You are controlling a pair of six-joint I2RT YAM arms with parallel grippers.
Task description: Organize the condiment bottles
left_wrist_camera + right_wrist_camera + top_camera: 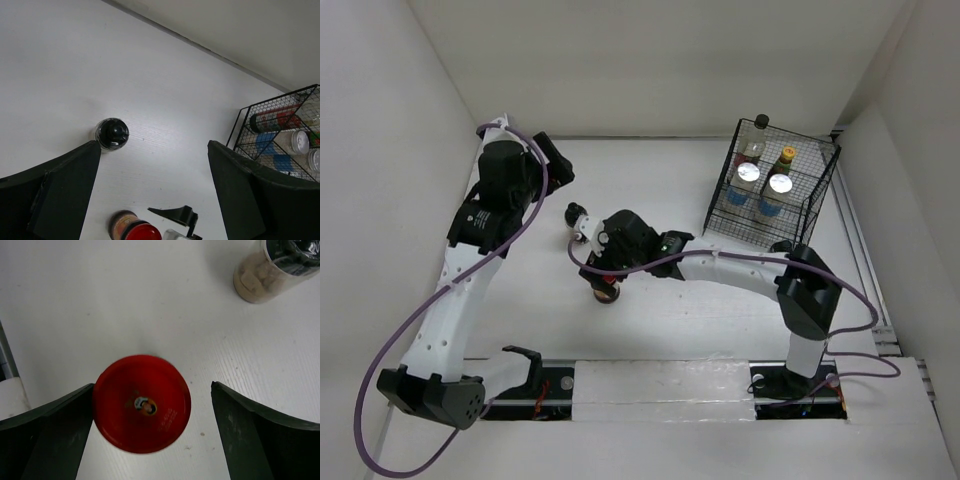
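A dark jar with a red lid (141,402) stands upright on the white table, directly under my right gripper (150,432). That gripper is open, its fingers on either side of the lid and the left one close to the rim. The same jar (607,292) shows below the right wrist, and again as the jar (132,227). A pale bottle with a black cap (270,267) stands just beyond it, bottle (578,217), bottle (111,133). My left gripper (152,195) hangs open over bare table, left gripper (558,168), holding nothing. Two silver-lidded bottles (748,172) sit in the rack.
The black wire rack (725,200) stands at the back right, rack (243,111), also holding a dark-capped bottle (761,122) and a yellow-capped one (786,155). White walls enclose the table on the left, back and right. The right arm's forearm (740,268) spans the middle.
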